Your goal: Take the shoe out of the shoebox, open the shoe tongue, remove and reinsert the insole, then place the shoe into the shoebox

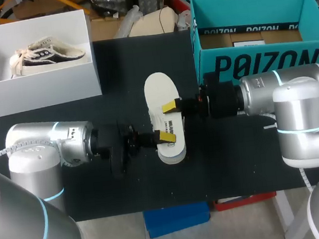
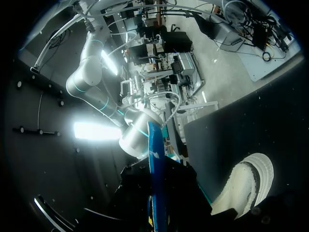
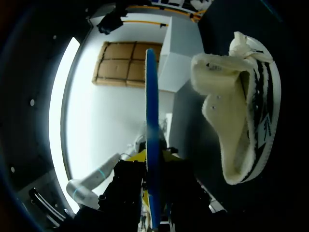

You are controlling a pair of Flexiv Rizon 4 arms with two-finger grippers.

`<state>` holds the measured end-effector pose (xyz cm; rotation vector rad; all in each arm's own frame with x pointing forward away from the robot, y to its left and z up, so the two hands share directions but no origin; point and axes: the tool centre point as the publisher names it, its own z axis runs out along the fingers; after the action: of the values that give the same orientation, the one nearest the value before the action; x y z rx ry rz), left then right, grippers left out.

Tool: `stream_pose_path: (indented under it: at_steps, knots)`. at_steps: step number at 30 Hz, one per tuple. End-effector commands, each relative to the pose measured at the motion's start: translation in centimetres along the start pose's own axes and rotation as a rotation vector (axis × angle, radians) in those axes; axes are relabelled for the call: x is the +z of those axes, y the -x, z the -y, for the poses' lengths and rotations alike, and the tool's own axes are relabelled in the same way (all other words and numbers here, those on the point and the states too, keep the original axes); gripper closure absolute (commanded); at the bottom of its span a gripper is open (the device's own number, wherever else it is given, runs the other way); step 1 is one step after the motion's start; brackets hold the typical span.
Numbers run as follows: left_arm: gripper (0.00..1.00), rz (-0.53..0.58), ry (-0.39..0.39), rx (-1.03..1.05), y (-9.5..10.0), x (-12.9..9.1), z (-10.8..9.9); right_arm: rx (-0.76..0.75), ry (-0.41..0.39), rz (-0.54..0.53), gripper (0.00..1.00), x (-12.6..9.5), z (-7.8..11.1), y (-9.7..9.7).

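Note:
A white insole (image 1: 159,93) with a blue underside is held level over the middle of the black table. My left gripper (image 1: 166,135) is shut on its near part, coming in from the left. My right gripper (image 1: 172,106) grips its right edge, one yellow tip on top. In both wrist views the insole (image 2: 157,183) (image 3: 150,121) shows edge-on as a thin blue line between the fingers. A pale shoe (image 3: 241,111) (image 2: 244,186) with black stripes lies under the insole, mostly hidden in the head view except its sole (image 1: 172,154).
A white shoebox (image 1: 41,92) stands at the back left with a second striped shoe (image 1: 45,54) inside. A teal box (image 1: 256,59) stands at the back right, close behind my right arm. The black table top (image 1: 114,73) lies between the boxes.

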<state>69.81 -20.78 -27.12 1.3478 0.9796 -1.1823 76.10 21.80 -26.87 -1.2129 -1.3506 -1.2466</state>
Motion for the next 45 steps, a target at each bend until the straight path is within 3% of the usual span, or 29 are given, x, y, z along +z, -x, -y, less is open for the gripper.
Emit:
stream_pose_path:
  at_steps: [1,9,10,11,13,18,24,28,37,45]
  knots:
    - [1.0,-0.004,0.005,0.003,0.0,0.1,0.1,0.003,0.005,0.01,1.0,0.3,0.1,0.1]
    - [1.0,-0.004,0.005,0.003,0.0,0.1,0.1,0.003,0.005,0.01,1.0,0.3,0.1,0.1]
    - [1.0,-0.052,-0.01,0.014,-0.2,0.2,0.3,0.003,0.005,0.01,1.0,0.3,0.1,0.1]
    - [0.92,-0.102,-0.019,0.024,-0.4,0.2,0.4,0.003,0.005,0.01,1.0,0.3,0.1,0.1]
    - [0.0,-0.168,-0.016,0.026,-0.7,0.0,0.6,0.003,0.005,0.01,1.0,0.3,0.1,0.1]
    - [0.0,-0.243,-0.029,0.084,-0.2,-2.3,0.9,0.003,0.005,0.01,1.0,0.3,0.1,0.1]
    - [0.0,-0.379,0.051,0.146,1.0,-6.1,0.5,0.003,0.005,0.01,1.0,0.3,0.1,0.1]
    - [0.0,-0.449,0.104,0.175,2.2,-7.5,-0.2,0.003,0.005,0.01,1.0,0.3,0.1,0.1]
    - [0.0,-0.531,0.109,0.247,4.9,-7.2,-3.5,0.003,0.005,0.01,1.0,0.3,0.1,0.1]
    - [0.0,-0.711,0.092,0.311,8.8,-5.6,-5.6,0.003,0.005,0.01,1.0,0.3,0.1,0.1]
